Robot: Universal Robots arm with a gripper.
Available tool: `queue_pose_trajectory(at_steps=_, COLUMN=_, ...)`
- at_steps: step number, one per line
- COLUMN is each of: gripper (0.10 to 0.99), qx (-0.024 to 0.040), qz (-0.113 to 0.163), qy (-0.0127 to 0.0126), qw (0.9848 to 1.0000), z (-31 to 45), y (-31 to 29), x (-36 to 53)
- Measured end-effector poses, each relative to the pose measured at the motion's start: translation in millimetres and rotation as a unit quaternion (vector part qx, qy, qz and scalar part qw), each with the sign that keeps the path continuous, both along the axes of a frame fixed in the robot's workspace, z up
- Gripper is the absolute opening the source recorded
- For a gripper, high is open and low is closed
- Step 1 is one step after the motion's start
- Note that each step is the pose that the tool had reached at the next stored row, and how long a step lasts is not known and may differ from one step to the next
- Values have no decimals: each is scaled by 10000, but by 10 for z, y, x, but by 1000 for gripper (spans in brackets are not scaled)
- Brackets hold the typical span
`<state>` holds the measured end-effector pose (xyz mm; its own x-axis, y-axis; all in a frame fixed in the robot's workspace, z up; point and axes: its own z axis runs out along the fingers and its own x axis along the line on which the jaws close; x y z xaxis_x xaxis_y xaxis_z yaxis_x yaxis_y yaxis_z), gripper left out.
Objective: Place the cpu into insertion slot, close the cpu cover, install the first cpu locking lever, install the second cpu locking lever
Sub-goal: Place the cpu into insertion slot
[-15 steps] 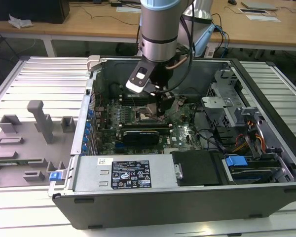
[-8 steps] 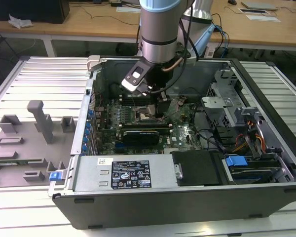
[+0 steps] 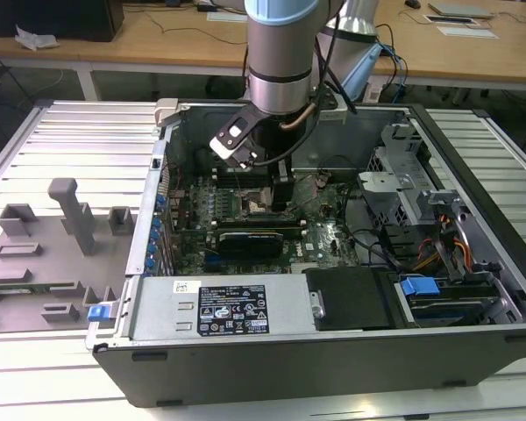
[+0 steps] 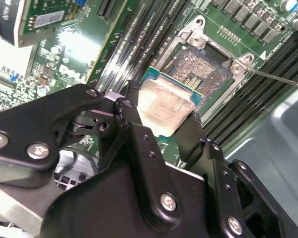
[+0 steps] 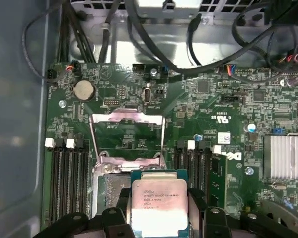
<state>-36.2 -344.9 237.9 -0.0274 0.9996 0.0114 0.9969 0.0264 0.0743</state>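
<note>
Silvery-beige metal tops the chip (image 4: 164, 106), which we see pinched by two opposite edges between the black fingers (image 4: 191, 136) of the gripper (image 4: 164, 119), its jaws parted only as wide as the chip. Just beyond the fingertips lies the socket (image 4: 206, 69), its contact field bare. The chip overlaps its nearest edge, and we cannot tell whether they touch. Farther beyond the gripper, the cover (image 5: 127, 119) stands flipped open. All of this sits on the green motherboard (image 5: 203, 99) inside the open computer case (image 3: 289, 368), with memory slots (image 5: 69, 173) on either side of the gripper.
</note>
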Motion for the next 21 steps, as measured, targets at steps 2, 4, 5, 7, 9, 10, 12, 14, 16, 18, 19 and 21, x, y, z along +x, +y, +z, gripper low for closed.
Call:
queue_pose_trajectory(at_steps=2, gripper=541, qx=1, qz=0, qy=0, qw=10000, z=-8, y=22, x=-7)
queue_pose_trajectory(at_steps=4, gripper=541, qx=0, qz=0, qy=0, qw=10000, z=-17, y=62, x=-10)
queue_pose_trajectory(at_steps=5, gripper=541, qx=0, qz=0, qy=0, qw=10000, z=-18, y=79, x=-10)
queue_pose_trajectory(at_steps=7, gripper=541, qx=0, qz=0, qy=0, qw=10000, z=-23, y=131, x=-11)
queue_pose_trajectory(at_steps=9, gripper=541, qx=0, qz=0, qy=0, qw=10000, z=-26, y=159, x=-12)
queue_pose_trajectory(at_steps=10, gripper=541, qx=0, qz=0, qy=0, qw=10000, z=-28, y=180, x=-15)
queue_pose_trajectory(at_steps=12, gripper=541, qx=0, qz=0, qy=0, qw=10000, z=-33, y=205, x=-21)
queue_pose_trajectory(at_steps=14, gripper=541, qx=0, qz=0, qy=0, qw=10000, z=-43, y=210, x=-39)
queue_pose_trajectory(at_steps=16, gripper=541, qx=-1, qz=-1, qy=0, qw=10000, z=-57, y=210, x=-57)
queue_pose_trajectory(at_steps=18, gripper=541, qx=-2, qz=-3, qy=0, qw=10000, z=-79, y=210, x=-72)
queue_pose_trajectory(at_steps=19, gripper=541, qx=-2, qz=-6, qy=0, qw=10000, z=-94, y=210, x=-82)
queue_pose_trajectory(at_steps=21, gripper=541, qx=-3, qz=-46, qy=0, qw=10000, z=-134, y=210, x=-107)
